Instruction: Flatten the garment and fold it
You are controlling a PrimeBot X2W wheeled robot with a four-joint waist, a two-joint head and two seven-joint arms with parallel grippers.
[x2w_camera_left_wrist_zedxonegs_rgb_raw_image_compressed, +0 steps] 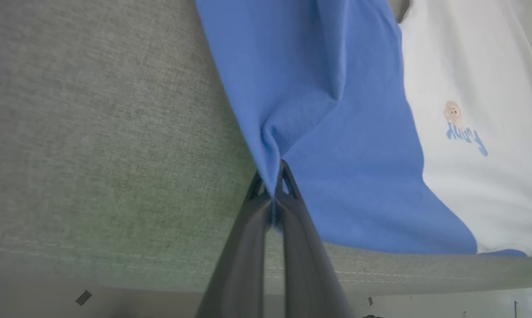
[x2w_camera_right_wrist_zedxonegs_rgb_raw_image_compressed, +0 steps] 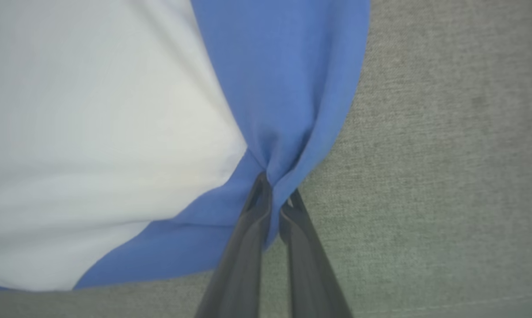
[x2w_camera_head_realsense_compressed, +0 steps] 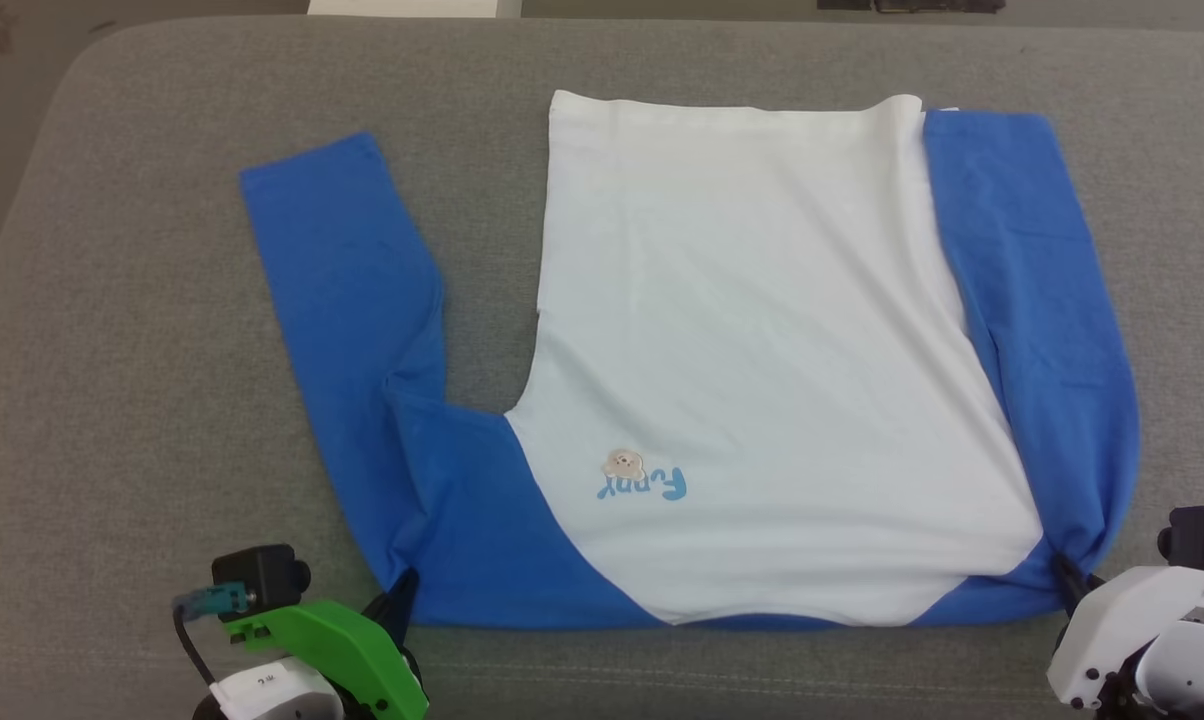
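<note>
The garment (x2w_camera_head_realsense_compressed: 762, 330) lies spread on a grey cushion, white body toward the far side, collar edge near me. Its blue script print with a tan picture (x2w_camera_head_realsense_compressed: 642, 478) sits at the near left chest. One blue sleeve (x2w_camera_head_realsense_compressed: 342, 300) stretches out far left; the other (x2w_camera_head_realsense_compressed: 1042, 300) is folded along the right side. My left gripper (x2w_camera_head_realsense_compressed: 402, 590) is shut on the blue shoulder fabric (x2w_camera_left_wrist_zedxonegs_rgb_raw_image_compressed: 292, 132) at the near left corner. My right gripper (x2w_camera_head_realsense_compressed: 1067, 580) is shut on bunched blue fabric (x2w_camera_right_wrist_zedxonegs_rgb_raw_image_compressed: 283, 123) at the near right corner.
The grey cushion (x2w_camera_head_realsense_compressed: 142, 400) reaches well past the garment on the left and far side. Its front seam and edge (x2w_camera_left_wrist_zedxonegs_rgb_raw_image_compressed: 115, 260) run just below my left fingers. Bare grey fabric (x2w_camera_right_wrist_zedxonegs_rgb_raw_image_compressed: 447, 154) lies to the right of my right gripper.
</note>
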